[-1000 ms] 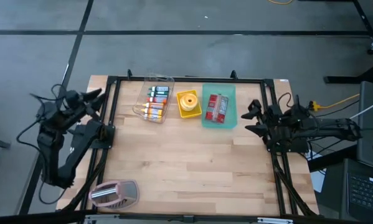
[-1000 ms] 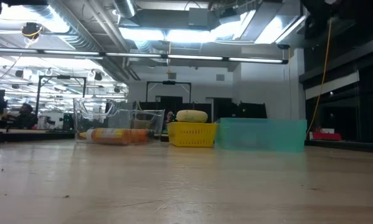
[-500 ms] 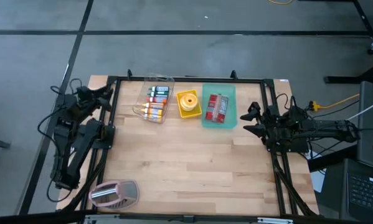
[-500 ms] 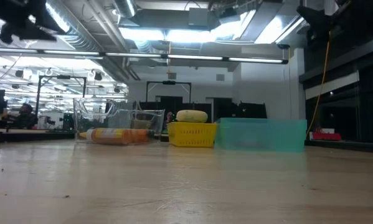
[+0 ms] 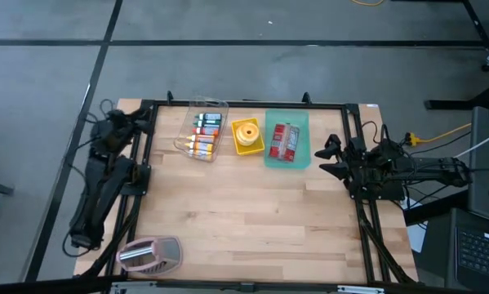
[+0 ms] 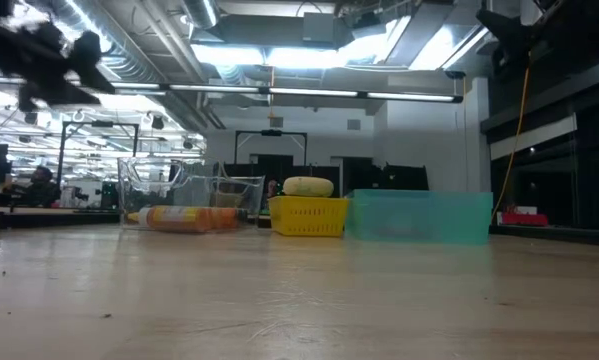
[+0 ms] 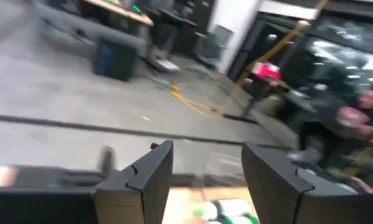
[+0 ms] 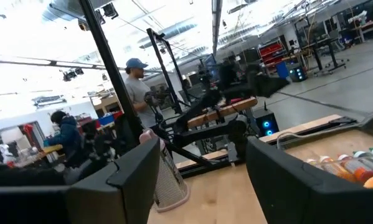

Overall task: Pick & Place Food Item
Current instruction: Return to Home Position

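Three bins stand in a row at the table's far side. A clear bin holds several bottles, a yellow basket holds a round yellow food item, and a teal bin holds a red packet. My left gripper hovers open over the far-left corner of the table frame and points level; nothing lies between its fingers. My right gripper hovers open at the right edge beside the teal bin, empty in the right wrist view.
A pink-framed metal grater lies at the near-left corner. A black frame runs around the table's edges. The wooden table top between the bins and the near edge is bare. People stand in the room beyond the table.
My left gripper has swung from outside the left edge toward the table's far-left corner and come down, entering the low view at the upper left; its arm has folded in. Its fingers stay open. The bins and their contents have not moved.
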### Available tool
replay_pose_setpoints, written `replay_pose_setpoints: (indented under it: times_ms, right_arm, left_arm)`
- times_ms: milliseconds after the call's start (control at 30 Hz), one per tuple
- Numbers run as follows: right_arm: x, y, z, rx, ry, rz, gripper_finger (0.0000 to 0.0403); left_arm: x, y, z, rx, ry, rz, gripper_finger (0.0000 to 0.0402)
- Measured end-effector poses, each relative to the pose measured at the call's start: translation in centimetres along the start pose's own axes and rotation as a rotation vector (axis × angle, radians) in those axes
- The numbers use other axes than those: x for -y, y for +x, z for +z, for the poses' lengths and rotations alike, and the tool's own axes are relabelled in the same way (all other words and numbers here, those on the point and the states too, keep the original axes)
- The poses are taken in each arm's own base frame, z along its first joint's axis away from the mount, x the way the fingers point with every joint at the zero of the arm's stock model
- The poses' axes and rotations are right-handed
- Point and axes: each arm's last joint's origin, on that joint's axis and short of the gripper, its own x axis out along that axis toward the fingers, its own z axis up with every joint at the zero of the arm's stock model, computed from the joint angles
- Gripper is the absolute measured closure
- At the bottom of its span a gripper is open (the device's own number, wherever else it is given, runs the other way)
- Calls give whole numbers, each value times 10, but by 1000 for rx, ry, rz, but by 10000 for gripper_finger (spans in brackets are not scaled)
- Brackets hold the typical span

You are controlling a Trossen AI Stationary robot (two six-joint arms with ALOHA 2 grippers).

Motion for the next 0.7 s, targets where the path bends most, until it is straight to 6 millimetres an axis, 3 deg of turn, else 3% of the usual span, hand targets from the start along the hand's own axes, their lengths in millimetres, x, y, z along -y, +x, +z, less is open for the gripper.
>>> replay_pose_setpoints:
  times_ms: [167, 400, 700]
  right_arm:
    - [0, 0, 0, -2, 43, 10, 167]
    - [0, 0, -1, -9, 46, 7, 167]
    - [3, 0, -7, -61, 49, -21, 167]
  left_arm:
    - [-9, 24, -26, 55, -82, -105, 217]
    - [-20, 37, -57, 13, -88, -11, 217]
    - [-17, 41, -64, -41, -31, -16, 217]
